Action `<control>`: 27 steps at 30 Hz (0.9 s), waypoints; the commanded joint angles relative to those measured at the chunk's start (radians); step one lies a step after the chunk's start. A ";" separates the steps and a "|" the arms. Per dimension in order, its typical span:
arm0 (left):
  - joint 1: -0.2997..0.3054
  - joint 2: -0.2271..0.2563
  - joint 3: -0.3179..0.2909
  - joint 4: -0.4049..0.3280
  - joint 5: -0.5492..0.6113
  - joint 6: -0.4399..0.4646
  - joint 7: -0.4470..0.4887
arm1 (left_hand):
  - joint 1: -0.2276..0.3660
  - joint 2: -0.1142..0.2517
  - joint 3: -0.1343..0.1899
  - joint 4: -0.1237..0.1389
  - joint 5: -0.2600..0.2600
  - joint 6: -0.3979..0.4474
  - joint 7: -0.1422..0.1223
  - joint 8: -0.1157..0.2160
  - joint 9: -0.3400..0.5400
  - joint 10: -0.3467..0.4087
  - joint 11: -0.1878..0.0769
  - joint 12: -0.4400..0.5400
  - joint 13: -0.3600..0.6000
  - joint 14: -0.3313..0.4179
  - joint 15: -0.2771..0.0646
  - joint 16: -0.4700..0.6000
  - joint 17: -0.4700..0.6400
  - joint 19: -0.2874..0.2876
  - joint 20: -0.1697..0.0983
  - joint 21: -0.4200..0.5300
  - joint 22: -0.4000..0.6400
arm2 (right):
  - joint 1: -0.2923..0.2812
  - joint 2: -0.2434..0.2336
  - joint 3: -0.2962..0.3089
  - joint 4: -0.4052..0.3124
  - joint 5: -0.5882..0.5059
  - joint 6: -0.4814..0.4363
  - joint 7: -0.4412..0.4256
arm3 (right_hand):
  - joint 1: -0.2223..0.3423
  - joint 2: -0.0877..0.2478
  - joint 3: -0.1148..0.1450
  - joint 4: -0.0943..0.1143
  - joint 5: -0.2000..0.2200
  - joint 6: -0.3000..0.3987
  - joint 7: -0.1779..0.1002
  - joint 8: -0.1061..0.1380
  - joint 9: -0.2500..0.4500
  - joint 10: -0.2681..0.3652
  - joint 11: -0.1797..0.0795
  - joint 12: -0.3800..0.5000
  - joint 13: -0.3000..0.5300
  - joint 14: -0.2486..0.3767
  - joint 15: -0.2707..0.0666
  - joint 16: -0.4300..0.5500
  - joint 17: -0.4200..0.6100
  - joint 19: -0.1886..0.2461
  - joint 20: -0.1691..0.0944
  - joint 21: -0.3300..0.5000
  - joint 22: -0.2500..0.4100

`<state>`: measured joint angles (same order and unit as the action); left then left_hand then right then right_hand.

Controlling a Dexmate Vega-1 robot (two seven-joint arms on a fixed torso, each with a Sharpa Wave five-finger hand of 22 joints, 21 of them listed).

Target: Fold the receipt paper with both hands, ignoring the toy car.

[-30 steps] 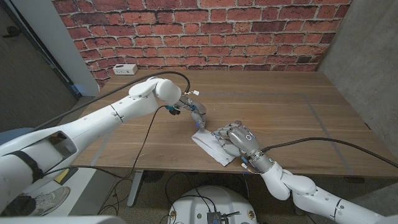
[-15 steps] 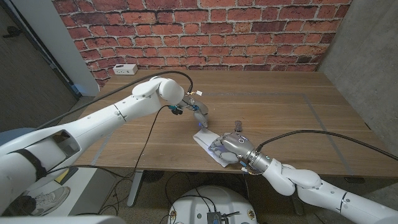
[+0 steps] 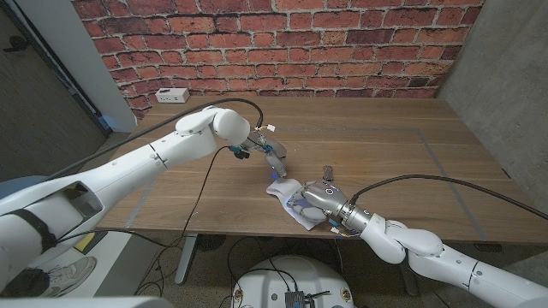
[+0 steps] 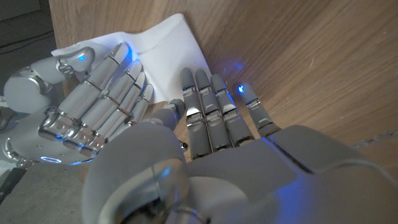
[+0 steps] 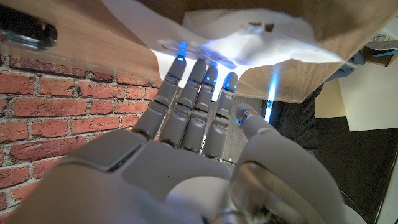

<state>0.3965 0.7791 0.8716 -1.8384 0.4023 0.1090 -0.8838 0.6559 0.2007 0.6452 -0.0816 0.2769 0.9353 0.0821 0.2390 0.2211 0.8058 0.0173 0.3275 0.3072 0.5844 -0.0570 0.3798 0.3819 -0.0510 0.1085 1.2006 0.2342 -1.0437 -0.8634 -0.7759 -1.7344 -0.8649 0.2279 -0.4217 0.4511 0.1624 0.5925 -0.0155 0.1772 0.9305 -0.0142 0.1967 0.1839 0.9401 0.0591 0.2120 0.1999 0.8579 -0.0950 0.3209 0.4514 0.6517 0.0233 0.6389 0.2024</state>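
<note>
The white receipt paper (image 3: 286,190) lies crumpled near the table's front edge, its far end raised. My right hand (image 3: 319,202) lies over its near part with fingers stretched out along the paper (image 5: 249,37). My left hand (image 3: 272,159) reaches down from the far side, and its straight fingers (image 4: 208,102) touch the table at the paper's (image 4: 168,34) far edge. Neither hand visibly pinches the sheet. In the left wrist view my right hand (image 4: 87,106) sits beside the left hand's fingers. A small dark object, apparently the toy car (image 3: 326,171), sits just behind my right hand.
The wooden table (image 3: 385,145) stretches bare to the right and back. A small white box (image 3: 173,95) stands at the back left by the brick wall. The front edge runs close under the paper and my right hand. A cable hangs from my left arm.
My right hand has shifted lower and toward the left over the paper. The paper's far end has bunched up toward my left hand, which has hardly moved.
</note>
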 commanded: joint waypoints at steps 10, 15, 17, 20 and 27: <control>0.054 0.044 -0.072 -0.067 -0.048 -0.096 0.088 | 0.021 -0.010 0.052 -0.025 -0.016 0.064 0.032 0.052 0.127 0.097 0.013 0.216 0.232 0.177 0.011 0.162 0.161 0.043 -0.016 0.265 0.111 | 0.000 0.014 -0.003 0.004 -0.009 -0.022 0.008 | -0.006 0.005 -0.003 -0.002 0.007 0.005 -0.008 0.001 0.001 0.009 -0.005 0.006 0.002 0.007 -0.004 0.008 0.007 -0.001 0.005 0.010 0.001; 0.004 0.006 -0.008 -0.039 0.012 -0.029 -0.012 | 0.000 -0.010 0.088 -0.030 -0.011 0.097 0.052 0.074 0.154 0.130 0.025 0.238 0.258 0.231 0.026 0.139 0.117 0.057 -0.008 0.304 0.109 | -0.002 0.013 -0.003 0.004 -0.010 -0.024 0.001 | -0.003 0.005 -0.004 -0.007 0.007 0.004 -0.007 0.001 0.001 0.009 0.002 0.006 0.002 0.006 -0.005 0.009 0.009 -0.002 0.005 0.011 0.001; -0.009 -0.008 0.015 -0.027 0.038 -0.015 -0.033 | -0.001 -0.006 0.078 -0.039 -0.018 0.103 0.061 0.082 0.171 0.147 0.034 0.255 0.277 0.255 0.032 0.172 0.147 0.050 -0.003 0.319 0.110 | -0.004 0.012 -0.001 0.002 -0.009 -0.025 0.000 | -0.002 0.005 -0.004 -0.008 0.008 0.003 -0.007 0.000 0.001 0.010 -0.002 0.006 0.002 0.006 -0.005 0.009 0.009 -0.003 0.005 0.012 0.001; -0.020 -0.026 0.036 -0.002 0.054 -0.006 -0.051 | -0.009 0.001 0.078 -0.028 -0.020 0.096 0.064 0.085 0.184 0.140 0.034 0.259 0.290 0.237 0.034 0.170 0.159 0.032 0.003 0.325 0.110 | -0.008 0.008 0.001 0.000 -0.008 -0.029 -0.004 | -0.001 0.004 -0.003 -0.011 0.008 0.003 -0.008 0.000 0.001 0.010 0.001 0.005 0.002 0.006 -0.006 0.008 0.008 -0.003 0.005 0.013 0.000; -0.049 -0.072 0.083 0.085 0.060 -0.007 -0.088 | -0.038 0.002 0.121 0.017 -0.017 0.034 0.054 0.084 0.231 0.050 0.046 0.228 0.310 0.150 0.050 0.102 0.139 -0.015 0.020 0.346 0.105 | -0.016 -0.001 0.005 -0.009 -0.010 -0.027 -0.013 | 0.030 -0.008 0.010 -0.051 0.014 0.001 -0.008 -0.001 0.001 0.010 0.000 0.004 0.002 0.006 -0.006 0.005 0.001 -0.006 0.005 0.017 -0.001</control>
<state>0.3921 0.7644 0.8863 -1.8442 0.4056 0.0625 -0.8586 0.6313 0.2077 0.7526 -0.0780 0.2591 0.9824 0.1396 0.3183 0.4388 0.8754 0.0591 0.5684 0.6190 0.7516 -0.0117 0.5019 0.5315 -0.0526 0.1240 1.5354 0.3393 -1.0453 -0.8516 -0.7782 -1.7321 -0.8740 0.2032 -0.4209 0.4602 0.1540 0.5966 -0.0514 0.1856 0.9343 -0.0180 0.1967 0.1838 0.9415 0.0565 0.2111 0.1997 0.8574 -0.0948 0.3257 0.4537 0.6480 0.0270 0.6511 0.1975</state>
